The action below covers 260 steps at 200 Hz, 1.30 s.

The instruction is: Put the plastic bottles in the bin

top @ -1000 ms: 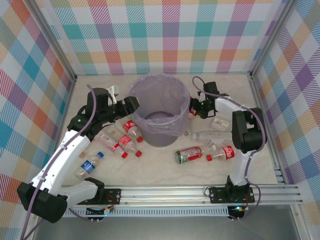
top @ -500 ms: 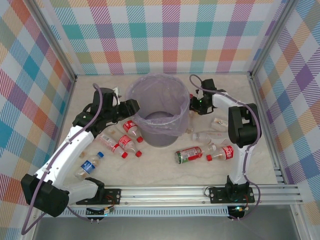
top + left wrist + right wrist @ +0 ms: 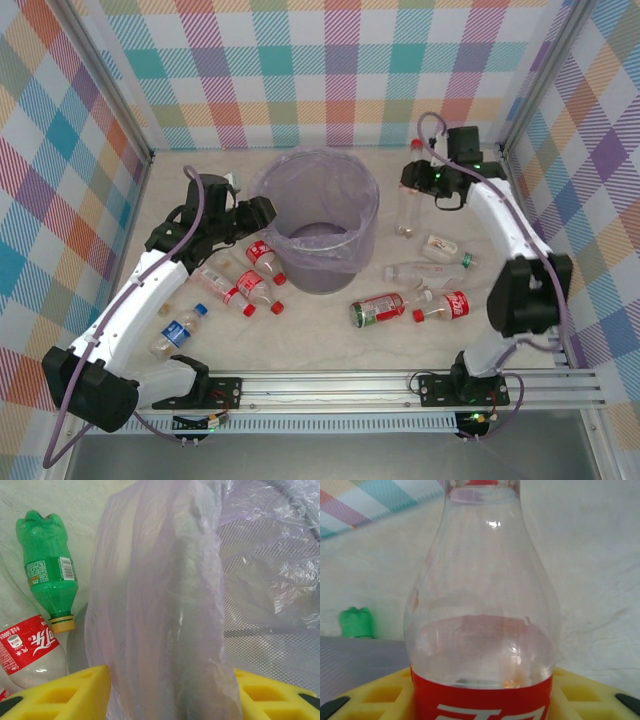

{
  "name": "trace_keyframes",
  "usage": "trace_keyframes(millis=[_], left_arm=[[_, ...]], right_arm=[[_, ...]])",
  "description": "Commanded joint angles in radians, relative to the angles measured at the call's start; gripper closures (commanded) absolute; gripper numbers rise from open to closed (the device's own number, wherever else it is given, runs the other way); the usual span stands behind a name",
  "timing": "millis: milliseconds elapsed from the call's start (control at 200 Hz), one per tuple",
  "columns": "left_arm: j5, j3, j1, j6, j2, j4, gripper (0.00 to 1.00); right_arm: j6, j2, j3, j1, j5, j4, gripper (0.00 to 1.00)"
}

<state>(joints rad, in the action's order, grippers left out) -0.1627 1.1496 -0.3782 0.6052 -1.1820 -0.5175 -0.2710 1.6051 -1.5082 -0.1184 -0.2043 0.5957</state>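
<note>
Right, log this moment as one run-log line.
left gripper: astride bag fold | right gripper: holds bottle, right of bin | other bottles: lying around bin

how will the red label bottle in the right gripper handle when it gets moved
The bottle looks empty, so probably very light. Its thin clear walls may dent in the right gripper. Smooth and round, it could slip, or roll if dropped.

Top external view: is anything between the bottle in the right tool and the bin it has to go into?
Nothing visible. The held bottle hangs from the right tool just right of the bin, with an open gap between them. The loose bottles lie on the table nearer the arm bases, off that line.
</note>
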Motion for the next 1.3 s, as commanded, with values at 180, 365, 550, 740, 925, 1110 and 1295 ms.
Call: trace_keyframes(millis=[180, 365, 550, 740, 925, 1110, 1295], left_arm=[[0.011, 0.013, -0.007, -0.006, -0.038, 0.013, 0.53], [0.012, 0.017, -0.007, 0.013, -0.044, 0.055, 0.55], [0.019, 0.021, -0.008, 0.019, -0.061, 0.071, 0.58], [0.032, 0.051, -0.008, -0.003, -0.086, 0.038, 0.64], [0.044, 0.042, -0.014, 0.021, -0.098, 0.072, 0.73], [0.074, 0.061, -0.021, 0.037, -0.109, 0.079, 0.74], [0.089, 0.095, -0.024, 0.047, -0.153, 0.092, 0.76]], right_arm=[[0.028, -0.377, -0.034, -0.014, -0.068, 0.035, 0.51], [-0.001, -0.398, -0.137, -0.161, -0.127, -0.028, 0.52], [0.044, -0.221, -0.294, -0.387, -0.115, -0.063, 0.51], [0.081, -0.067, -0.327, -0.455, -0.112, -0.09, 0.51], [0.131, -0.02, -0.252, -0.508, -0.078, -0.091, 0.51], [0.147, -0.012, -0.133, -0.518, -0.08, -0.121, 0.51], [0.159, -0.023, -0.021, -0.53, -0.067, -0.156, 0.5]])
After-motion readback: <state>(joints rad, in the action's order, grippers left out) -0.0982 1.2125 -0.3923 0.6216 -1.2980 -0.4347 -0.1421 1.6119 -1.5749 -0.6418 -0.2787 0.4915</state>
